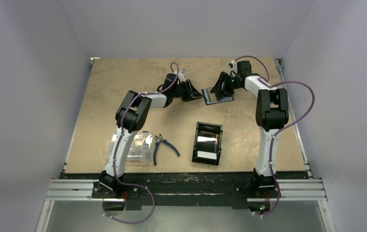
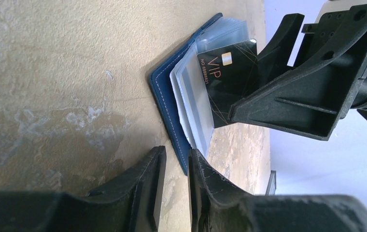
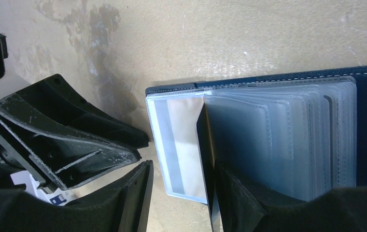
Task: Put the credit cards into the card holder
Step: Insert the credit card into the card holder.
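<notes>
Top external view: a tan table (image 1: pixel 109 92) with walls on three sides and both arms reaching to its far middle.
Clear box (image 1: pixel 135 146): near the left arm's base, well apart from the work.
Pliers (image 1: pixel 164 146): blue-handled, just right of the box.
Left gripper (image 1: pixel 194 91): low at the holder's left edge. The jaws have a narrow gap with bare table showing through and the cover's corner reaching in between them. One fingertip sits at the cover's corner.
Black tray (image 1: pixel 195 142): near centre, holding pale cards (image 1: pixel 206 155).
Card holder (image 1: pixel 213 98): navy, lying open and flat between the two grippers, its clear sleeves (image 3: pixel 288 140) fanned upward.
Black VIP card (image 2: pixel 230 77): on edge, its lower edge down among the sleeves.
Right gripper (image 1: pixel 218 88): over the holder's right half, jaws spread around the card. The right wrist view shows one finger against the card and the other clearly apart, so this looks like no pinch.
Done so far: one pale card (image 3: pixel 174 145) lies inside the leftmost sleeve. The black card looks partly seated.
Left to do: probably push the black card home, then fetch the cards from the tray.
Edges: the holder lies close to the table's far edge and back wall.
Open room: bare table on both sides of the holder. The grippers face each other closely across it, so there is little slack between them.
</notes>
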Robot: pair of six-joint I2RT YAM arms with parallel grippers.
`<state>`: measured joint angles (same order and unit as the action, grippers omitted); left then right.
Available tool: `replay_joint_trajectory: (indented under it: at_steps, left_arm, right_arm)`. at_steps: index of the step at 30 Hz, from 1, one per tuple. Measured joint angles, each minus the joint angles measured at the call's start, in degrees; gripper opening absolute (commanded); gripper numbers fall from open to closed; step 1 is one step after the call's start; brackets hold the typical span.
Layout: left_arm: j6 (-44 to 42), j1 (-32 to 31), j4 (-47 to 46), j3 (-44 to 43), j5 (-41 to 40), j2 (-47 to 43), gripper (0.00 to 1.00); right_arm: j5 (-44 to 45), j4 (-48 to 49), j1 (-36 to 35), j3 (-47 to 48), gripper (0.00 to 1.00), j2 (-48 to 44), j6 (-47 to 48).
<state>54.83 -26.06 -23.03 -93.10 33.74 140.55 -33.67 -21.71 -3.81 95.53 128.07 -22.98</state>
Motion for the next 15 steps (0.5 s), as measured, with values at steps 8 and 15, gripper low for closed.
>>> replay_joint_trajectory:
  at_steps: [8,15]
  left_arm:
    - [-2.0,-0.3,1.6,-0.3,-0.7,-0.5,0.33]
    - [-2.1,-0.5,1.7,-0.4,-0.5,-0.5,0.34]
  right_arm:
    - [1.8,-1.1,0.7,0.0,0.60,-1.0,0.4]
    - [3.2,-1.5,1.2,0.0,0.59,-1.8,0.7]
